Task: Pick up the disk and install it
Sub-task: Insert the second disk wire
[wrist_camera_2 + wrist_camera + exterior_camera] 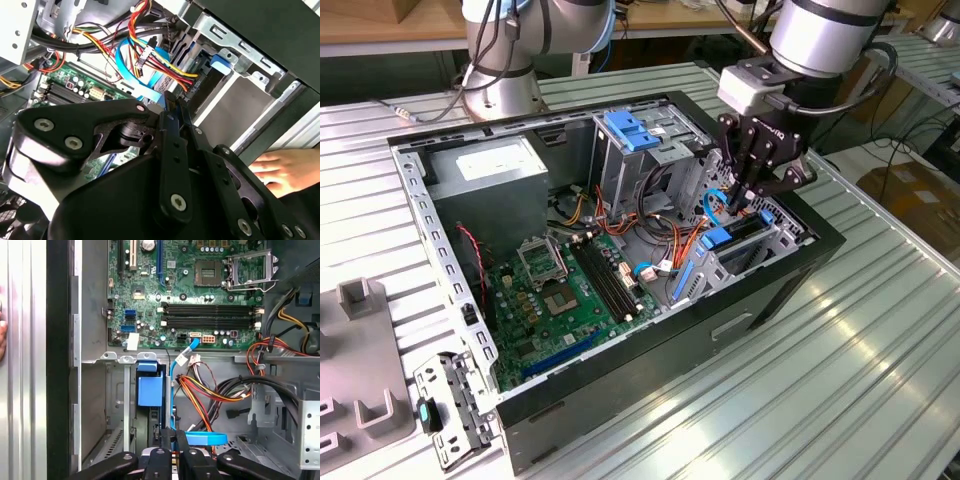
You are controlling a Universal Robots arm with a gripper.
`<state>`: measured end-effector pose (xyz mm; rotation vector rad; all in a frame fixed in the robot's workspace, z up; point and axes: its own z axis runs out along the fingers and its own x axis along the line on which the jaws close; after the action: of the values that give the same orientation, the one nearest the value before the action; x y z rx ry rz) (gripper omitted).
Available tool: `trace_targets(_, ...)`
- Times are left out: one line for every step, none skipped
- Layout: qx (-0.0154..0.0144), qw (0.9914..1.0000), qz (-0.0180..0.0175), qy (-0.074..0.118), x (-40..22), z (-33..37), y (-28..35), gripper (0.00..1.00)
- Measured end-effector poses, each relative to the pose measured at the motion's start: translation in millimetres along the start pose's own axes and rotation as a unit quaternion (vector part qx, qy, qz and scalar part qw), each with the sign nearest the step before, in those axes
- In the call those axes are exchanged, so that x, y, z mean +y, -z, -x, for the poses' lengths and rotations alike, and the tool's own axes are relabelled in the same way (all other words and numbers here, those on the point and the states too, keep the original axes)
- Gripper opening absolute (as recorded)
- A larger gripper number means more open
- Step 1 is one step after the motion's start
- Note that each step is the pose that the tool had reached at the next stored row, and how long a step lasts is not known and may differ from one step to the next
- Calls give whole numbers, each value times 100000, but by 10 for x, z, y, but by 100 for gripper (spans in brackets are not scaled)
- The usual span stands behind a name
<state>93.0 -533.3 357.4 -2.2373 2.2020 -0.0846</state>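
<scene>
The gripper [738, 205] hangs low inside the open computer case [650, 350], which lies on its side on the ribbed metal tabletop [820, 380]. It is over the drive bay at the end of the case toward the exterior view's right. In both wrist views its two thin black fingers [166, 436] are almost closed, tips pointing down into the bay [172, 107].

The disk [717, 238] sits in that bay, standing on edge in its slot. Its blue plastic end [150, 390] faces up, just beside the fingertips. I cannot tell whether the fingers touch it.

A flat light-blue cable [205, 438] curls right next to the fingers, and a bundle of red, yellow and orange wires [210, 390] runs past it. Beyond the bay lies the green motherboard [570, 290], with its black memory slots and bare processor socket.

Farther back in the case stands a tall metal cage with a blue plastic top [630, 130]. Beside it is a big grey box [485, 185] with a white sticker, whose print I cannot read from where I stand.

A person's hand [275, 167] rests just outside the case wall, near the drive bay end.
</scene>
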Motion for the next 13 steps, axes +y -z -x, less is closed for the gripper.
trace_targets(-91,99999,-417,46,17,-5,-4,16)
trace_targets(-101,99998,-650,65,29,-9,-6,16)
trace_targets(-105,99997,-823,82,39,-11,-6,16)
trace_targets(-108,99994,-1093,115,54,-15,-7,16)
trace_targets(-118,99991,-1321,139,65,-18,-9,16)
trace_targets(-126,99987,-1597,160,77,-20,-11,16)
trace_targets(-130,99982,-1878,172,86,-22,-12,16)
trace_targets(-128,99973,-2320,178,96,-24,-14,16)
trace_targets(-121,99962,-2762,177,105,-26,-16,16)
trace_targets(-118,99942,-3399,197,119,-29,-18,16)
trace_targets(-132,99930,-3728,221,129,-30,-20,16)
trace_targets(-171,99922,-3930,241,138,-32,-22,16)
trace_targets(-518,99909,-4229,234,147,-47,-25,16)
